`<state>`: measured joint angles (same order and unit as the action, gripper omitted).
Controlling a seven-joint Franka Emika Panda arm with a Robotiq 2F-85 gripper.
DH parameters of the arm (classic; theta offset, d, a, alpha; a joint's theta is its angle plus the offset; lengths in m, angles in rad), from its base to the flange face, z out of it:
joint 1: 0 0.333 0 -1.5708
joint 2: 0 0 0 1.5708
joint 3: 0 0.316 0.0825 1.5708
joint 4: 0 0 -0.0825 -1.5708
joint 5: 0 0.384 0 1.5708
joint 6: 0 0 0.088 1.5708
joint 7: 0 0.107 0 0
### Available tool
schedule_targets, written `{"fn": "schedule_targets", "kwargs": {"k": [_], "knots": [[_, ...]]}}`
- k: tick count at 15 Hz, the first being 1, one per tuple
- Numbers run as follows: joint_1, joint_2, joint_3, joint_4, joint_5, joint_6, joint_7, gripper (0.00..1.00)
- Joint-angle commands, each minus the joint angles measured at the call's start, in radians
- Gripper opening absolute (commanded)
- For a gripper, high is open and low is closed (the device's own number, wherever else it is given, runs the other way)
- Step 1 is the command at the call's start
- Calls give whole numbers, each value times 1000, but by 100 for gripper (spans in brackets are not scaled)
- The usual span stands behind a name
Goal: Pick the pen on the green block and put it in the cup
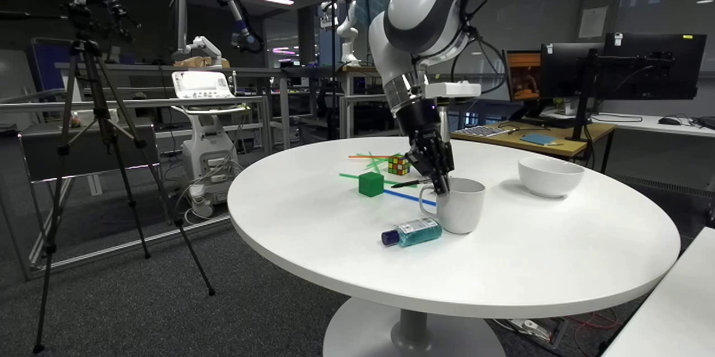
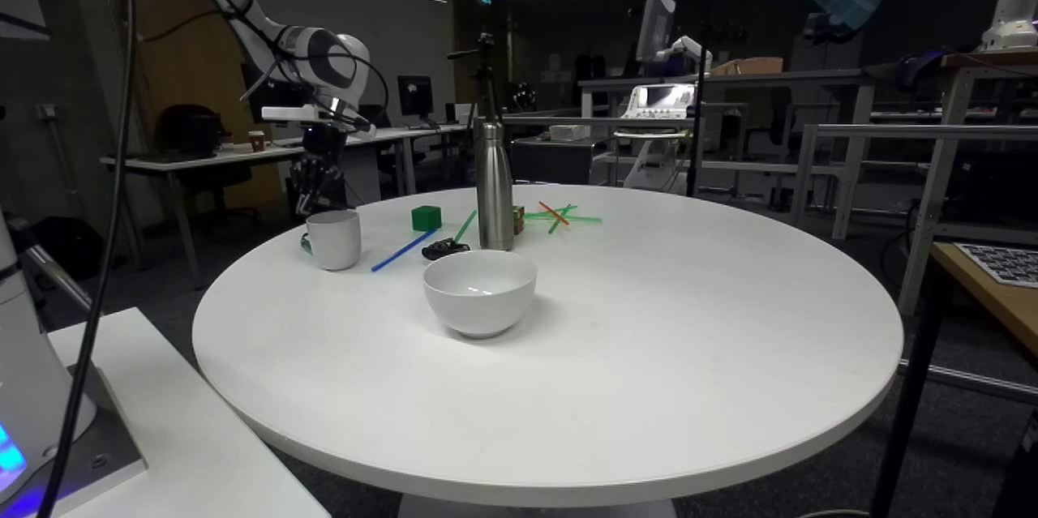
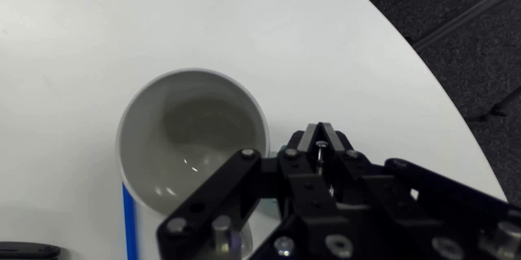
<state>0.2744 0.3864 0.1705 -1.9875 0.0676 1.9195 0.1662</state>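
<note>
Tips drawn together, a gripper [image 3: 320,126] hangs just beside the rim of a cup [image 1: 462,209], apparently clutching the pen [image 1: 405,183], which juts dark and thin to the left in an exterior view. The green block [image 1: 371,184], farther left, has nothing on top; no pen shows in the visible part of the cup. The pen is probably light, stiff and smooth, hard to break but apt to pivot in a narrow pinch; held crosswise, as it seems, it likely needs tilting before it can drop in, and a hold toward one end would suit that better than mid-barrel. The pinch itself is masked: the wrist view shows only tips meeting, while the gripper also covers part of the cup's mouth. There, a black item [image 3: 28,250] is cut off at the near left corner, too partial to name.
</note>
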Motion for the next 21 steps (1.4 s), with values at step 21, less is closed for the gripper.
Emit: {"fn": "schedule_targets", "kwargs": {"k": [21], "knots": [[-6, -300, 46, -161, 107, -292, 85, 1]]}}
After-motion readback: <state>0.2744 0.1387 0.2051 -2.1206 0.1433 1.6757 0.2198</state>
